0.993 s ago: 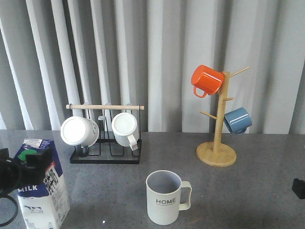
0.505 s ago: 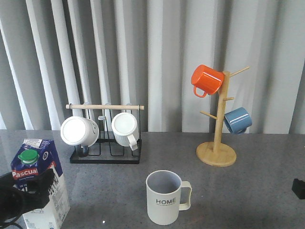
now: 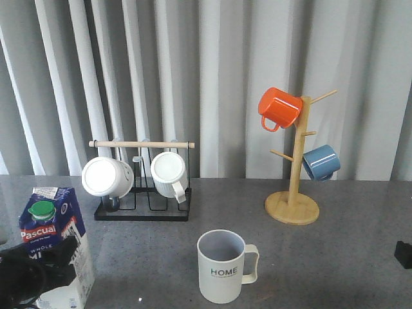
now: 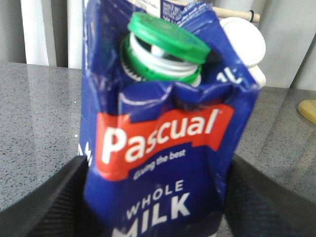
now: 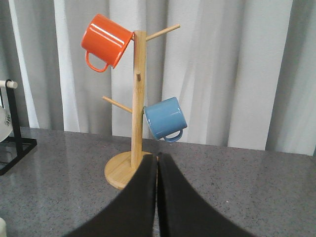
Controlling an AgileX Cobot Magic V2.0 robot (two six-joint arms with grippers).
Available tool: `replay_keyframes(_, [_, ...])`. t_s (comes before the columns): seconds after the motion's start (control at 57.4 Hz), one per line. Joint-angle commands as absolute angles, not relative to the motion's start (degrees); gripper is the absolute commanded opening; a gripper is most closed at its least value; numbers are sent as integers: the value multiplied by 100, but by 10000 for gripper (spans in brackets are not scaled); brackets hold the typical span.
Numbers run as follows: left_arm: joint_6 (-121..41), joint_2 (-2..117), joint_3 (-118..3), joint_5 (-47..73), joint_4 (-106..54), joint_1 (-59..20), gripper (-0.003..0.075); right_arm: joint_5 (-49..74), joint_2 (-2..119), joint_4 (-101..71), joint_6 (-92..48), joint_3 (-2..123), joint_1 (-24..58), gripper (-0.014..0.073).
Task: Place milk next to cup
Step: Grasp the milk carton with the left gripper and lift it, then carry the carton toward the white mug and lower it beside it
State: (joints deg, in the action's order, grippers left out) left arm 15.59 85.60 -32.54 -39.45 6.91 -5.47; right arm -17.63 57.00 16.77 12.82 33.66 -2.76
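Note:
The milk (image 3: 50, 222), a blue and white carton with a red "Pascual" band and a green cap, stands upright at the table's front left. It fills the left wrist view (image 4: 163, 138). My left gripper (image 3: 48, 267) is open and straddles the carton's lower part (image 4: 158, 217), with a finger (image 4: 54, 197) close along each side. The cup (image 3: 222, 267), off-white with "HOME" lettering, stands at front centre, well to the right of the milk. My right gripper (image 5: 157, 197) is shut and empty at the far right edge (image 3: 404, 254).
A black rack (image 3: 141, 209) with two white mugs stands behind the milk. A wooden mug tree (image 3: 293, 206) at back right holds an orange mug (image 3: 279, 108) and a blue mug (image 3: 320, 162). Bare grey table lies between milk and cup.
My left gripper has dropped from the carton's cap level down to its lower part. The carton and the right arm have not moved.

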Motion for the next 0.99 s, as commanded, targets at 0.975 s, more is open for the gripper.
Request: replay_keyframes(0.975, [40,7494,-3809,-4470,-1079,-1752,165,-2170,5616,1687,1273,3519,-313,-11])
